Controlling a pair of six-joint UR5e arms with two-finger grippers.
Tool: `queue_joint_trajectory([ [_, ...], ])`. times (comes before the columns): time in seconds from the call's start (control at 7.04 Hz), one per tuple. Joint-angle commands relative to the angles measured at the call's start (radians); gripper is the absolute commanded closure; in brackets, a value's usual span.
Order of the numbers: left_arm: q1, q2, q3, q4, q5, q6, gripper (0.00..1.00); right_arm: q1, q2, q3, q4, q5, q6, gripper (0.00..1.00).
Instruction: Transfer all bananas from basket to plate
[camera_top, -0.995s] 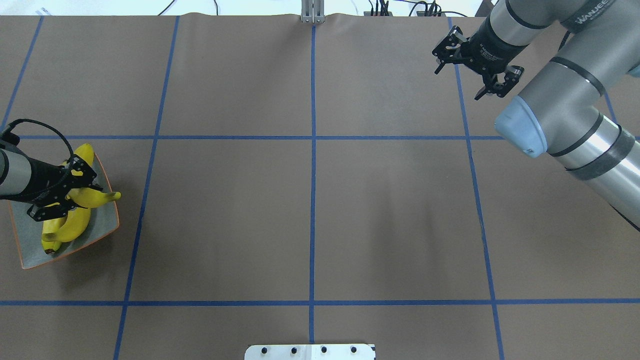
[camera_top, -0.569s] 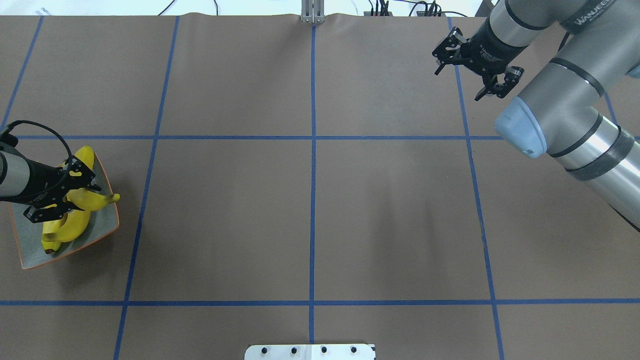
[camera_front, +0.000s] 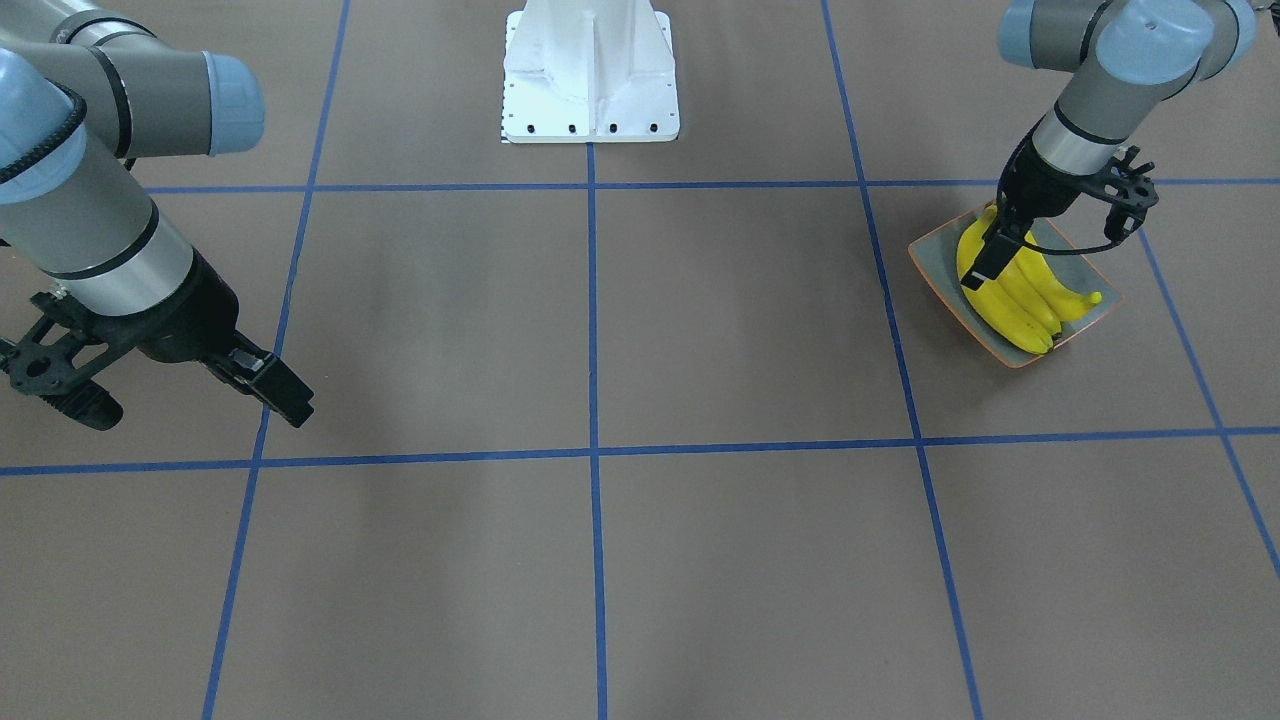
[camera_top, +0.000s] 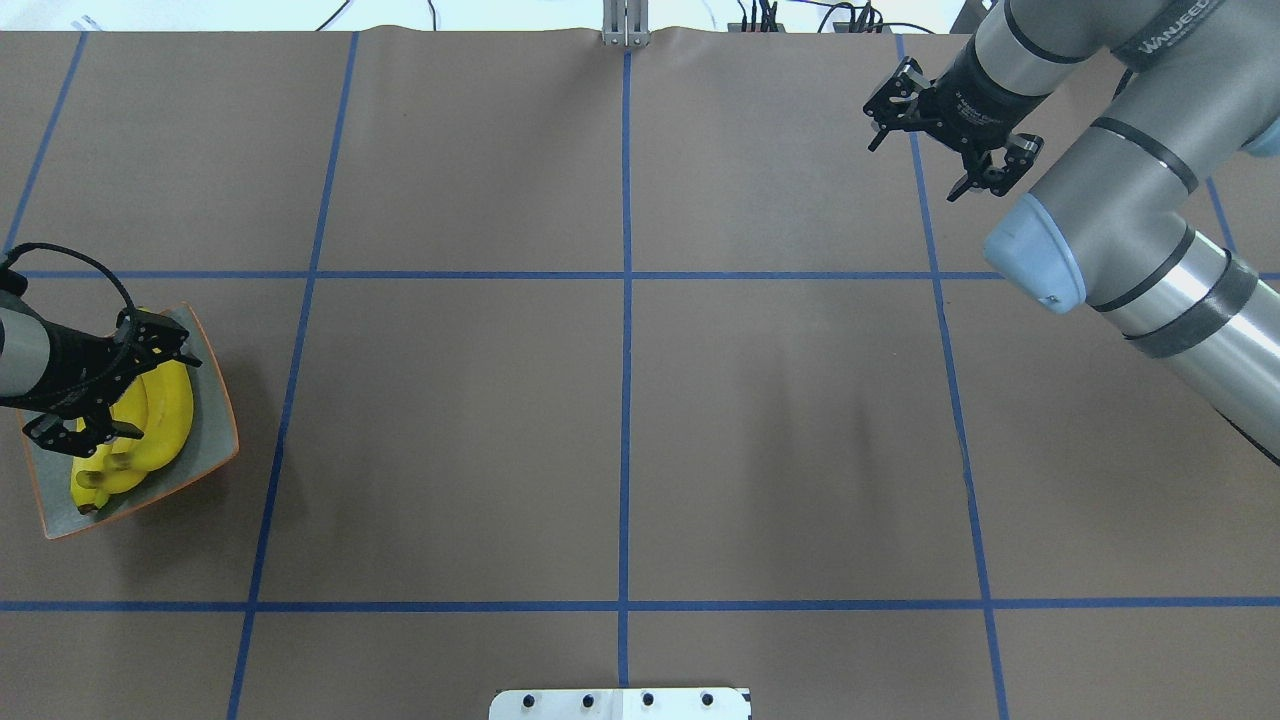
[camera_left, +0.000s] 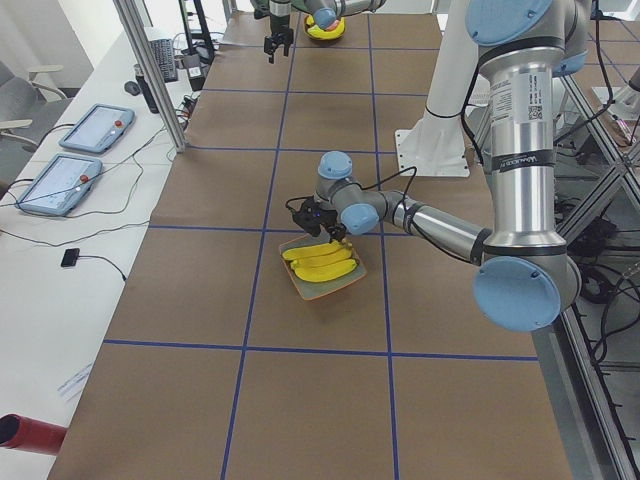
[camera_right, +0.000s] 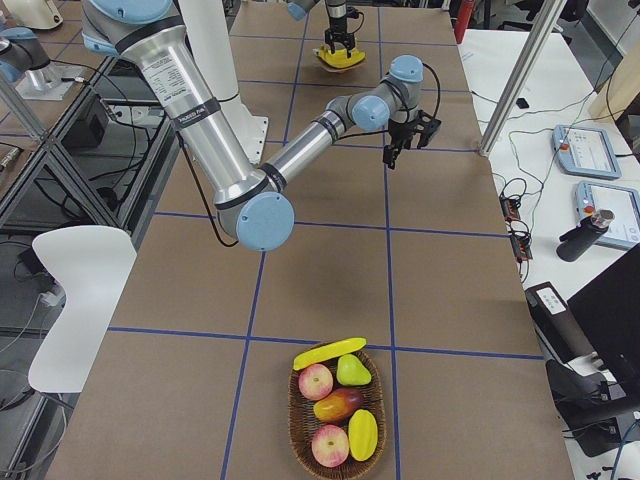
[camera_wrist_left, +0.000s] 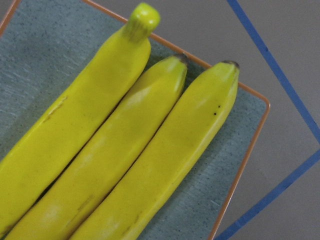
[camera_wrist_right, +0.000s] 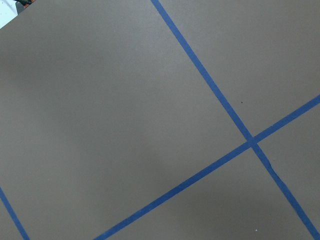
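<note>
Your left gripper (camera_top: 158, 396) hangs over the plate (camera_top: 212, 430) with its fingers wide apart and holding nothing. Three bananas (camera_wrist_left: 125, 150) lie there snug, side by side, so none should roll off. One more banana (camera_right: 330, 352) rests on the basket (camera_right: 300, 420) rim, far down the table, so the job looks not quite done. Your right gripper (camera_top: 914, 170) hovers above the table, fingers apart and empty.

I count four bananas (camera_wrist_left: 115, 150): three are on the plate (camera_wrist_left: 30, 60) and one banana (camera_right: 330, 352) is at the rim of the basket (camera_right: 294, 420). There is one plate and one basket. The basket holds two apples (camera_right: 316, 381), one pear (camera_right: 352, 370), one mango (camera_right: 340, 404) and one yellow fruit (camera_right: 363, 434). Two robot arms (camera_front: 100, 230) are in view
</note>
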Motion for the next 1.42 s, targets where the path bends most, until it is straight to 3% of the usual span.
queue_joint_trajectory([
  [0.0, -0.023, -0.014, -0.049, 0.007, -0.017, 0.064, 0.00, 0.013, -0.012, -0.003, 0.005, 0.000, -0.078, 0.00],
  [0.28, -0.121, -0.070, -0.058, 0.047, -0.085, 0.169, 0.00, 0.073, -0.068, -0.006, 0.002, 0.006, -0.298, 0.00],
  [0.43, -0.170, -0.165, -0.058, 0.166, -0.094, 0.276, 0.00, 0.107, -0.098, -0.015, 0.002, 0.007, -0.412, 0.00],
  [0.71, -0.221, -0.314, -0.057, 0.475, -0.096, 0.671, 0.00, 0.186, -0.183, -0.018, 0.002, 0.010, -0.689, 0.00],
  [1.28, -0.221, -0.333, -0.049, 0.500, -0.064, 0.748, 0.00, 0.462, -0.449, -0.060, 0.002, 0.078, -1.345, 0.00],
])
